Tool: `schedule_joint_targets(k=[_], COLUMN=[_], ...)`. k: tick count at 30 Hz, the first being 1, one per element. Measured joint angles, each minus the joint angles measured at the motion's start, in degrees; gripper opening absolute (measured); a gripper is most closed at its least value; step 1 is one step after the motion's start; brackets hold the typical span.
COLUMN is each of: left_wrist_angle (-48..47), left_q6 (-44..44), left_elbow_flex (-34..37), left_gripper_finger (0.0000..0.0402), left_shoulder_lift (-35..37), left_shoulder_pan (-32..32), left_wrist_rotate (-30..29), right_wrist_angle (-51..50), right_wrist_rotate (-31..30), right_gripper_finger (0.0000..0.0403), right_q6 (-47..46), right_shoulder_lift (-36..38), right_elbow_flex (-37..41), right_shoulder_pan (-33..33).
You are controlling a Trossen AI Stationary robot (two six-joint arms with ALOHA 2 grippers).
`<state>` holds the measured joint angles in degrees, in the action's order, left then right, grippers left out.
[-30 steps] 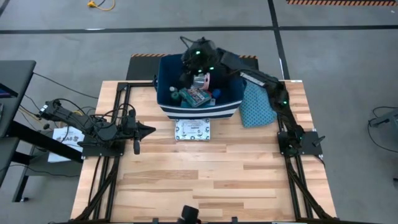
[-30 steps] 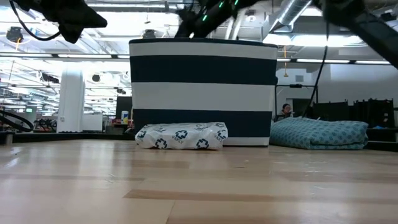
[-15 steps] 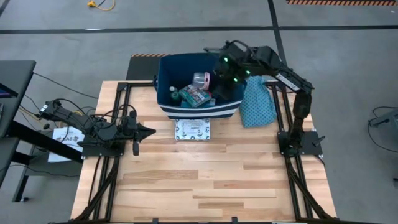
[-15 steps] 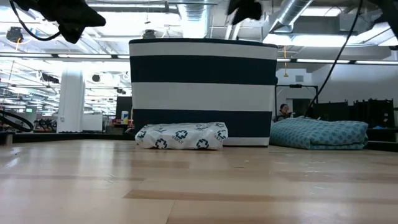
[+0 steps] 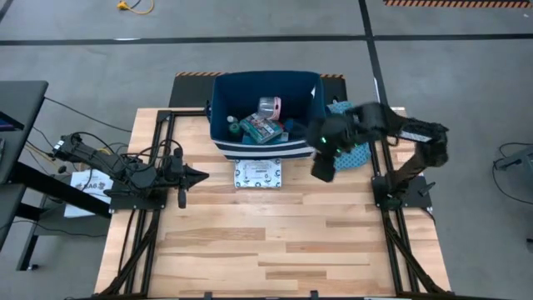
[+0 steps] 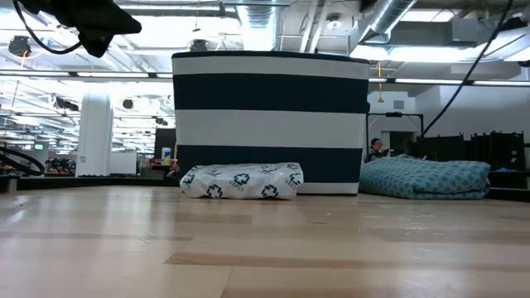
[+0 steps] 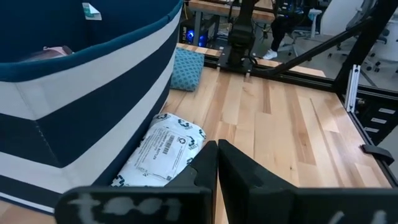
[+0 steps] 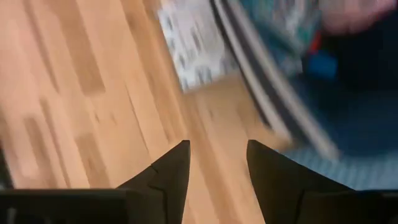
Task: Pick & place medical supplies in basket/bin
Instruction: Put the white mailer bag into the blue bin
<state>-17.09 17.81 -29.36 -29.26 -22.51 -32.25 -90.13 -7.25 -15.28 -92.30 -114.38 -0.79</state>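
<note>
The navy bin with white stripes [image 5: 266, 112] stands at the table's far middle and holds several supplies, among them a pink round piece [image 5: 269, 106] and a teal-and-white packet [image 5: 261, 127]. Another white packet with teal print [image 5: 257, 172] lies flat on the table just in front of the bin [image 6: 270, 120]; it also shows as a packet [image 6: 241, 180] in the low view and as a packet [image 7: 164, 149] in the left wrist view. My right gripper [image 5: 322, 169] hangs in the air right of that packet, open and empty [image 8: 217, 163]. My left gripper [image 5: 198, 175] rests shut at the table's left edge.
A teal patterned fabric pouch [image 5: 348, 142] lies on the table right of the bin, partly under my right arm; it shows as a pouch [image 6: 431, 178] in the low view. Bare wood fills the near half of the table [image 5: 275, 242]. A person sits far off in the room [image 6: 379, 149].
My right gripper has risen out of the bin, swung toward the table's right and then come toward the near edge, ending above the table in front of the bin's right corner. The bin, its contents and the packet have stayed in place.
</note>
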Motion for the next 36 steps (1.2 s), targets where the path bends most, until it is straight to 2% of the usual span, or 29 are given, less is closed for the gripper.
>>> schedule_joint_targets(k=[4, 7, 10, 12, 15, 17, 20, 25, 28, 36], left_wrist_angle=[0.1, 0.1, 0.1, 0.1, 0.1, 0.1, 0.1, 0.0, 0.1, 0.0], left_q6=[0.4, 1.2, 1.9, 2.5, 2.8, 2.9, 2.9, 2.9, 2.9, 3.0], left_elbow_flex=[0.0, 0.0, 0.0, 0.0, 0.0, 0.0, 0.0, 0.0, 0.0, 0.0], left_gripper_finger=[0.0000, 0.0000, 0.0000, 0.0000, 0.0000, 0.0000, 0.0000, 0.0000, 0.0000, 0.0000], left_shoulder_lift=[0.0, 0.0, 0.0, 0.0, 0.0, 0.0, 0.0, 0.0, 0.0, 0.0], left_shoulder_pan=[0.0, 0.0, 0.0, 0.0, 0.0, 0.0, 0.0, 0.0, 0.0, 0.0], left_wrist_rotate=[0.2, 0.4, 0.4, 0.5, 1.7, 1.9, 1.9, 2.2, 2.5, 4.0], right_wrist_angle=[1.7, 13.8, 35.9, 53.2, 79.4, 92.4, 104.3, 112.2, 116.9, 129.6], right_wrist_rotate=[-0.1, 0.7, 5.8, 6.3, 0.0, -5.4, -10.9, -10.8, -10.1, -2.9], right_gripper_finger=[0.0138, 0.0131, 0.0126, 0.0123, 0.0121, 0.0122, 0.0128, 0.0148, 0.0164, 0.0206], right_q6=[-6.7, -13.0, -21.6, -28.3, -38.3, -43.1, -48.5, -52.1, -53.8, -53.7], right_shoulder_lift=[7.0, 13.4, 19.8, 22.7, 24.4, 23.5, 19.8, 11.2, 6.2, -2.6], right_elbow_flex=[17.6, 34.4, 51.2, 61.2, 73.1, 79.1, 84.4, 85.5, 85.5, 85.5], right_shoulder_pan=[-1.4, -2.5, -4.3, -6.0, -8.3, -9.2, -8.9, -6.3, -4.4, -0.6])
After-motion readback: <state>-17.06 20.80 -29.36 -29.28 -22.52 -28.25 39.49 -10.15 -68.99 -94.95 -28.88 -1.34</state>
